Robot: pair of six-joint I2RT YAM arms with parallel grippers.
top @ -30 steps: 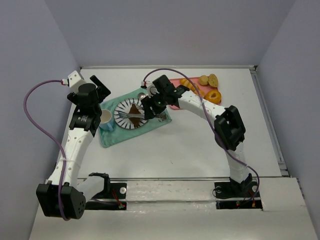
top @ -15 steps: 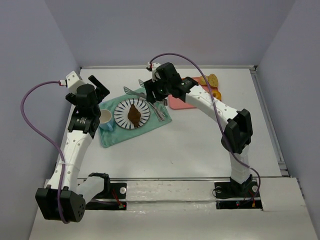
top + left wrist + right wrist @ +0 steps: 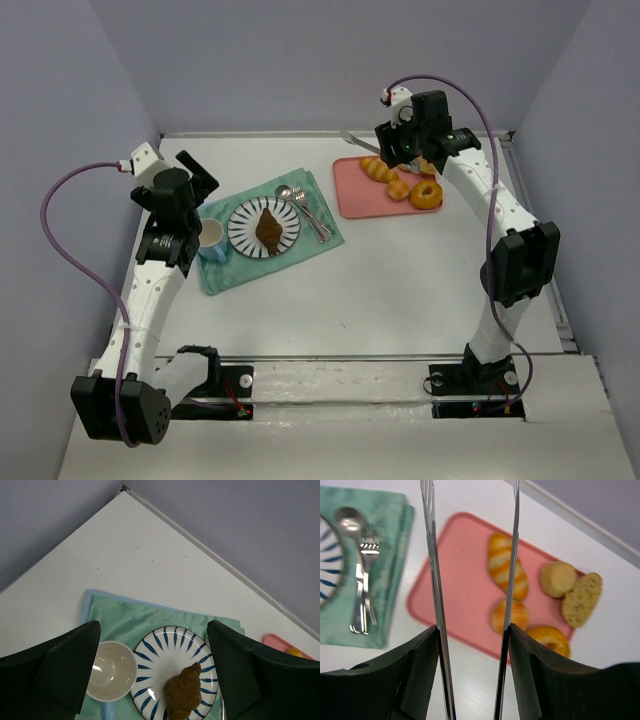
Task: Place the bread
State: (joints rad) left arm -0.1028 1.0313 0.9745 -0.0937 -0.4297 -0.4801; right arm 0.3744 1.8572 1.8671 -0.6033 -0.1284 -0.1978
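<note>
**Croissant's plated, tongs over the tray for the next piece**

Nearest bit: the left tool (image 3: 152, 667) hangs over the green cloth (image 3: 125, 617) w/ fingers spread wide, nothing in them. Under it there's a glossy light blue cup (image 3: 111, 671) and a blue-striped plate (image 3: 175, 635) w/ the croissant (image 3: 182, 692) on it, dark brown and lumpy. A spoon and fork (image 3: 360, 570) lie on the cloth just beside the plate.

Further back on the white worktop (image 3: 400, 290), the right tool (image 3: 472, 680) is clamped on thin metal tongs (image 3: 434, 580), blades apart and empty, above the pink tray (image 3: 460, 580). On the tray:
- a long golden ribbed roll (image 3: 506, 570)
- a small round bun (image 3: 510, 615) right beside it
- an orange ring-shaped piece (image 3: 547, 637)
- two pale rounds (image 3: 559, 578) at one end, crumbly-looking

IMO the roll's next. Straddle it across the short side at mid-length, squeeze gently bc the shiny crust looks slippery, then lift straight up.
</note>
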